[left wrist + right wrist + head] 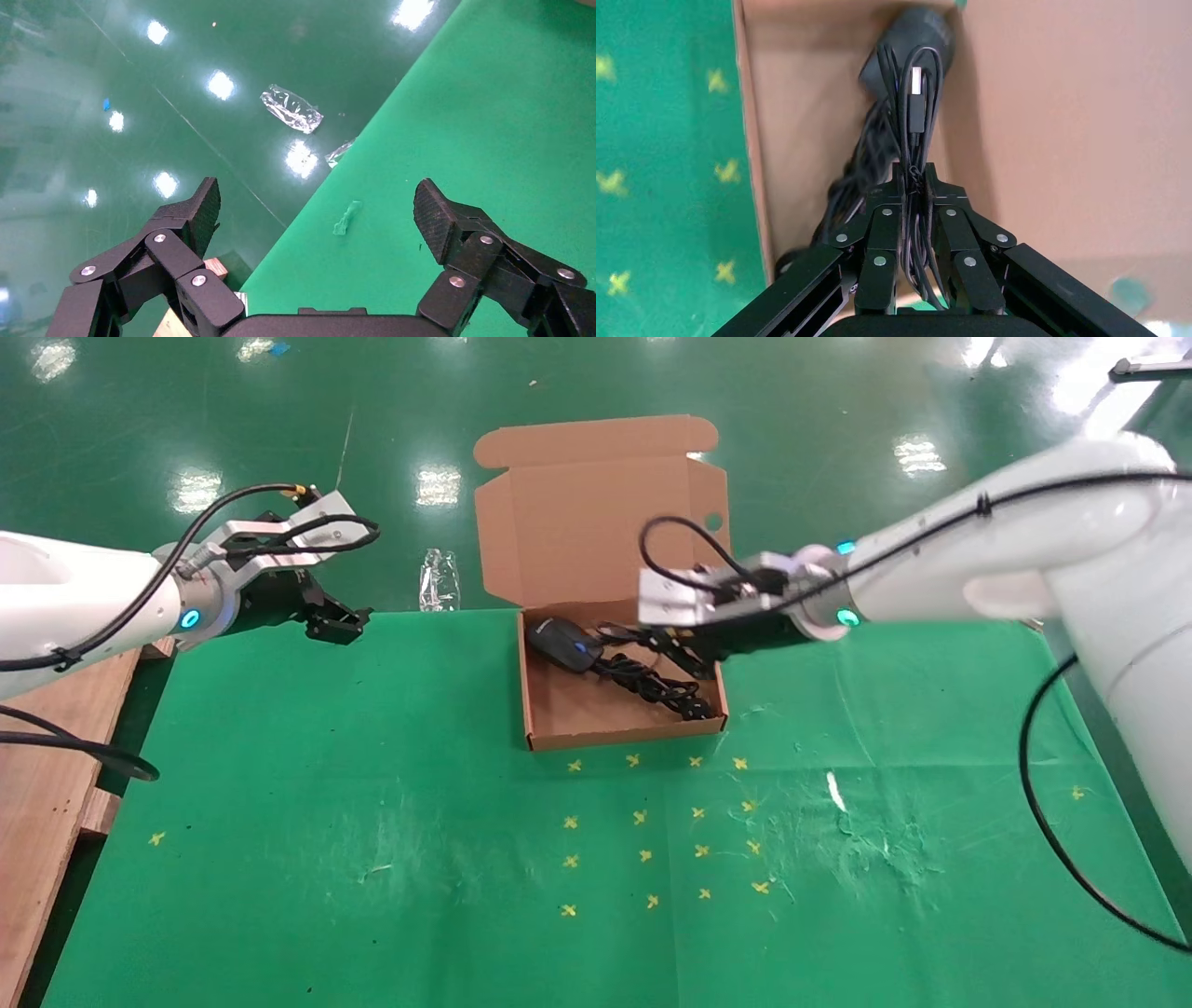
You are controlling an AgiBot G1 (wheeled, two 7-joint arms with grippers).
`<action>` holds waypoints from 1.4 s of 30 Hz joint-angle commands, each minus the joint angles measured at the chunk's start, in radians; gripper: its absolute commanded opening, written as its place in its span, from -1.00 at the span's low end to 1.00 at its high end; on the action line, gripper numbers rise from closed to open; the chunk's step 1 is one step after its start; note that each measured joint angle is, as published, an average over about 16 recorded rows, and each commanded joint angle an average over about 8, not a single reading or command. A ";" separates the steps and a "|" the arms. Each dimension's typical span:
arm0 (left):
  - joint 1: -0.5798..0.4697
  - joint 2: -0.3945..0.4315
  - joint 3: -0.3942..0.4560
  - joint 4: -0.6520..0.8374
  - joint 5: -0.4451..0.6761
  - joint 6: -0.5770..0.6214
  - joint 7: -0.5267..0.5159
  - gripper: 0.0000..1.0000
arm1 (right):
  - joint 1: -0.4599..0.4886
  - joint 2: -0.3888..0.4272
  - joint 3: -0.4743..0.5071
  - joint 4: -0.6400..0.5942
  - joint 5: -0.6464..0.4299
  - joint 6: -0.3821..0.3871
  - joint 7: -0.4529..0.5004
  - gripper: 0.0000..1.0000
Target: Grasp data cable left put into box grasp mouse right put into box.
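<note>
We find the right hand [914,184] reaching in over the right side of the box [549,719], its fingers [884,210] pressed together on the thin data cable [910,151]. In the right wrist view the looped cord runs between the closed fingertips, and its USB plug [916,95] lies just beyond them. The mouse [563,642] rests inside the box at its far left corner, with the blue wheel showing. The mouse cord lies bundled on the box floor to the right of the mouse, running toward the near right corner. The bundle touches the mouse. The lid [587,519] stands open at the far side, with a round hole near its right edge.

The left hand [316,210] hangs well to the left of the box, over the far left edge of the green counter [326,822]. Its fingers [200,210] are spread wide and hold nothing. A crumpled clear wrapper [292,109] lies on the floor beyond the counter edge. Yellow crosses [643,854] mark the counter near the box.
</note>
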 commanded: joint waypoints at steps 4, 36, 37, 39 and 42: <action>0.000 -0.001 0.000 0.000 0.001 0.000 -0.001 1.00 | -0.018 0.001 -0.008 -0.025 0.008 0.020 -0.011 1.00; 0.000 0.001 0.000 0.000 0.000 0.000 0.000 1.00 | -0.089 0.097 0.056 0.119 0.139 -0.055 0.057 1.00; 0.000 0.001 0.000 0.000 0.000 0.000 0.000 1.00 | -0.101 0.109 0.063 0.135 0.156 -0.062 0.065 1.00; 0.000 0.001 0.000 0.000 0.000 0.000 0.000 1.00 | -0.123 0.134 0.078 0.165 0.191 -0.077 0.080 1.00; 0.000 0.001 0.000 0.000 0.000 0.000 0.000 1.00 | -0.155 0.170 0.099 0.210 0.243 -0.099 0.102 1.00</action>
